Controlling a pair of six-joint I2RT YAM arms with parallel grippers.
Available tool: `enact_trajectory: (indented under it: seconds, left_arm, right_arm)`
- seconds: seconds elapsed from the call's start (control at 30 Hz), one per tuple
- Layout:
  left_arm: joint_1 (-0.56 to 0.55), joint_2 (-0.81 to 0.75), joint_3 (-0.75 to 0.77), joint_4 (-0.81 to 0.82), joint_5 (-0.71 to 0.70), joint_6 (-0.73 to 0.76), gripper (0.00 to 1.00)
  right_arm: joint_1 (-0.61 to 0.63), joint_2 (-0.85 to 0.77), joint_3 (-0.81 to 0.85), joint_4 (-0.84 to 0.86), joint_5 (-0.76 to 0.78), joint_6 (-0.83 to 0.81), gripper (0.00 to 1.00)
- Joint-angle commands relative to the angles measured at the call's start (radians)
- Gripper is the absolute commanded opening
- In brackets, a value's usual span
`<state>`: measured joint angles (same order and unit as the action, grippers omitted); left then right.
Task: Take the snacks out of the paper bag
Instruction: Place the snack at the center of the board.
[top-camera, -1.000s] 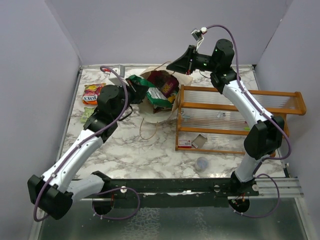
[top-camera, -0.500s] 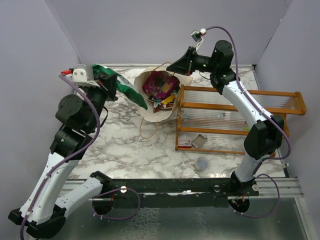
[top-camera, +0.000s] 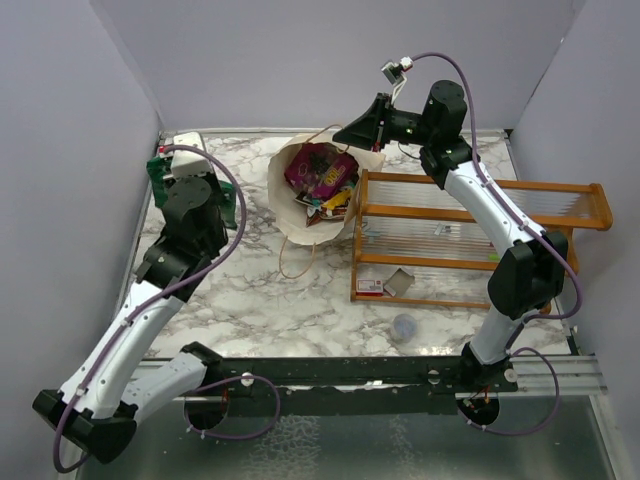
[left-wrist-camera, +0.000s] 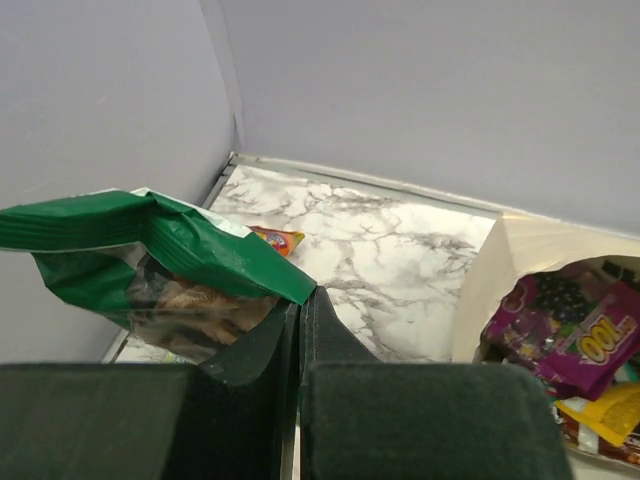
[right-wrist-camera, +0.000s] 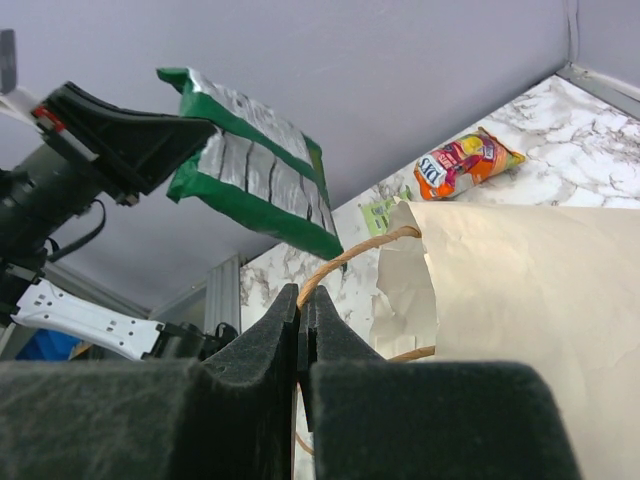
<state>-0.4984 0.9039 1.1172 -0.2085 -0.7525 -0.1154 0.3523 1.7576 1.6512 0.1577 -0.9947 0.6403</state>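
The beige paper bag (top-camera: 300, 215) stands open at the back middle, with a purple-magenta packet (top-camera: 318, 166) and other snacks inside. My left gripper (top-camera: 166, 172) is at the far left back corner, shut on a corner of a green packet (left-wrist-camera: 150, 245), which it holds above the table. A red-orange-yellow packet (left-wrist-camera: 276, 238) lies on the table below it. My right gripper (right-wrist-camera: 300, 292) is shut on the bag's string handle (right-wrist-camera: 350, 255) and holds it up above the bag's rim (right-wrist-camera: 530, 300). The green packet (right-wrist-camera: 250, 170) also shows in the right wrist view.
An orange wooden rack with clear ribbed panels (top-camera: 480, 188) stands right of the bag. A red-and-white card with a grey box (top-camera: 385, 285) lies at its front, and a grey round cap (top-camera: 404, 326) sits nearer. Walls close in on the left, back and right.
My left arm pulled the green packet out of the bag, swung it left and brought it to the far left corner. The right gripper kept hold of the handle.
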Motion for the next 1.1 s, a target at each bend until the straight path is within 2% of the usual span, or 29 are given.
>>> enact_trajectory:
  seconds: [0.0, 0.07, 0.17, 0.27, 0.47, 0.57, 0.63, 0.73, 0.87, 1.07]
  left_arm:
    - [0.034, 0.057, -0.035, 0.146, -0.073, 0.001, 0.00]
    - [0.092, 0.112, -0.010, 0.145, 0.002, -0.071, 0.00]
    - [0.207, 0.205, 0.026, 0.169, 0.209, -0.202, 0.00]
    - [0.276, 0.316, 0.068, 0.232, 0.302, -0.310, 0.00]
    - [0.335, 0.584, 0.249, 0.375, 0.478, -0.426, 0.00]
    - [0.348, 0.702, 0.360, 0.407, 0.526, -0.484, 0.00]
    - [0.348, 0.764, 0.378, 0.456, 0.550, -0.497, 0.00]
    - [0.366, 0.841, 0.358, 0.508, 0.582, -0.567, 0.00]
    - [0.383, 0.888, 0.276, 0.559, 0.587, -0.543, 0.00]
    - [0.423, 0.825, -0.015, 0.673, 0.613, -0.643, 0.00]
  right_arm:
    - [0.000, -0.034, -0.010, 0.018, 0.018, -0.008, 0.01]
    - [0.000, -0.033, -0.014, 0.021, 0.016, -0.005, 0.01]
    - [0.000, -0.039, -0.020, 0.022, 0.018, -0.005, 0.01]
    - [0.001, -0.043, -0.019, 0.017, 0.023, -0.010, 0.01]
    - [0.000, -0.044, -0.013, 0.004, 0.030, -0.018, 0.01]
    - [0.000, -0.047, -0.020, 0.013, 0.032, -0.012, 0.01]
    - [0.001, -0.049, -0.021, 0.008, 0.032, -0.012, 0.01]
    - [0.001, -0.054, -0.018, 0.000, 0.032, -0.019, 0.01]
    - [0.001, -0.064, -0.011, -0.023, 0.036, -0.033, 0.01]
    - [0.000, -0.070, -0.020, -0.025, 0.039, -0.039, 0.01]
